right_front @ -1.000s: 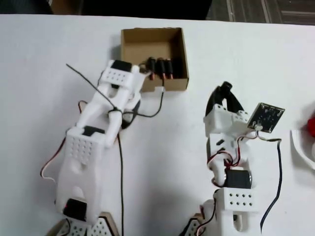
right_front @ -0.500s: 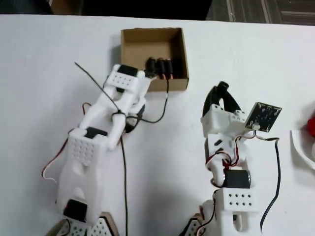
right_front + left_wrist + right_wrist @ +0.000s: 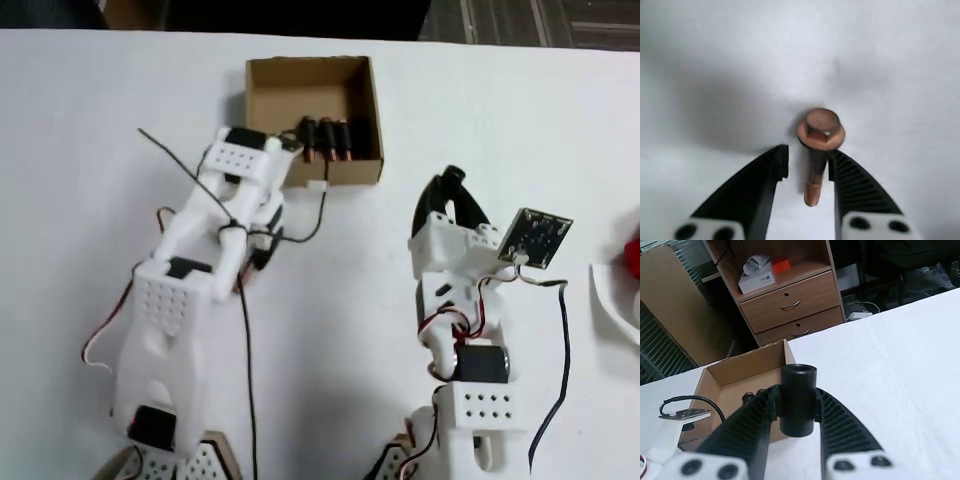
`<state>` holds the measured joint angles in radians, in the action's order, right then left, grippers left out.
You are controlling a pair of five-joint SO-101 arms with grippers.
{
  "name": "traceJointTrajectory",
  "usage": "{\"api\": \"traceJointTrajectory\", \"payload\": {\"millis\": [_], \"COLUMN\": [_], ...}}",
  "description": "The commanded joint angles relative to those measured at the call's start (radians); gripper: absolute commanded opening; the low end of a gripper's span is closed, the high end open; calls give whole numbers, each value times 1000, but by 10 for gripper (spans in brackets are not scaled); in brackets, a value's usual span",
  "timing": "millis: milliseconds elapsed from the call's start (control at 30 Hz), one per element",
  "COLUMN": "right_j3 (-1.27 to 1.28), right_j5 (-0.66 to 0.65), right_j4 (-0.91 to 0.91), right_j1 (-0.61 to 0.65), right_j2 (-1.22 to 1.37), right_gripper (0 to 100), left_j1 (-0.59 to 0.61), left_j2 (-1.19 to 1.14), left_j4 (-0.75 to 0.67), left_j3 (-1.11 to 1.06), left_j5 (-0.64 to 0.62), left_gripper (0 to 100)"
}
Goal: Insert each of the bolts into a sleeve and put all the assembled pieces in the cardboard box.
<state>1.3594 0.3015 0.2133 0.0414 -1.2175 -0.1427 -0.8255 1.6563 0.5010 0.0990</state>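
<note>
Left gripper parted around copper bolt; right gripper clamped on upright black sleeve.

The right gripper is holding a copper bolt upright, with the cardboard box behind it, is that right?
Not quite. The right gripper holds a black sleeve, not a copper bolt, as the right wrist view shows. The sleeve is upright, with the cardboard box behind it.

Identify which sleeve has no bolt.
The black sleeve upright in the right gripper: open top, no bolt head; those in the cardboard box show copper ends.
</note>
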Motion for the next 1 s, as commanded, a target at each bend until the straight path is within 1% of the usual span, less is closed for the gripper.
{"api": "traceJointTrajectory", "payload": {"millis": [0,100,267,367,533,667,733,800,833,900,967], "right_j3": [-18,-18,-18,-18,-18,-18,-18,-18,-18,-18,-18], "right_j5": [-9,-9,-9,-9,-9,-8,-8,-6,-6,-5,-3], "right_j4": [-22,-22,-22,-22,-22,-22,-22,-22,-22,-22,-22], "right_j1": [5,5,8,10,5,5,5,7,8,10,10], "right_j2": [-31,-31,-31,-31,-31,-31,-31,-31,-31,-31,-31], "right_gripper": [20,20,20,20,20,20,20,20,20,20,20], "left_j1": [-9,-14,-15,-14,-12,-14,-15,-15,-15,-15,-15], "left_j2": [6,-6,-8,-8,-8,-8,-8,-8,-8,-8,-6], "left_j4": [14,46,23,-11,-14,-14,-15,-35,-43,-46,-74], "left_j3": [96,174,170,143,82,-7,-45,-65,-68,-62,-61], "left_j5": [3,3,3,2,2,2,3,5,5,5,5], "left_gripper": [164,146,144,143,143,141,103,26,20,39,30]}}
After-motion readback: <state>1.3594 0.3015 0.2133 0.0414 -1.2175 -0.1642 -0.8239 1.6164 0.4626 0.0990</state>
